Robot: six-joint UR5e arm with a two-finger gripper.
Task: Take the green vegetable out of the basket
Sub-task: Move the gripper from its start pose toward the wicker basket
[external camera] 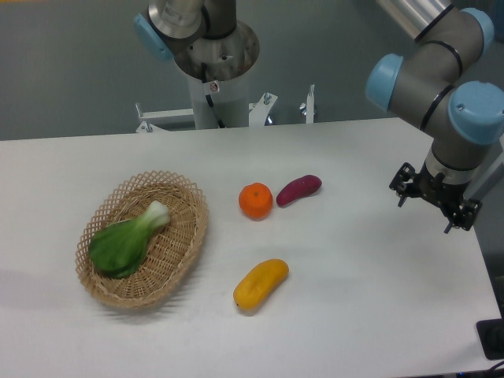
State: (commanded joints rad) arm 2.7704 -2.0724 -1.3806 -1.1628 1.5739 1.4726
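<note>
Green vegetable point(126, 242) lying inside the basket point(186, 238) at the left of the white table point(354, 315): bok-choy shape, glossy dark green leaves bunched toward the near-left, pale whitish-green stalk end pointing up and right. Smooth, plastic-looking surface set against coarse tan wicker. Basket oval and shallow, tightly woven floor, open lattice rim. To the right of the basket, well apart from it: a round orange fruit point(256, 200) with matte skin, just beside an elongated purple sweet potato point(298, 189); nearer the front edge, a smooth yellow mango-shaped fruit point(261, 284), curved and tapering. Far right, above the table edge, black two-finger gripper point(435, 198) on a grey arm with light-blue joint caps; holding nothing, fingers spread apart. Well apart from the basket.
</note>
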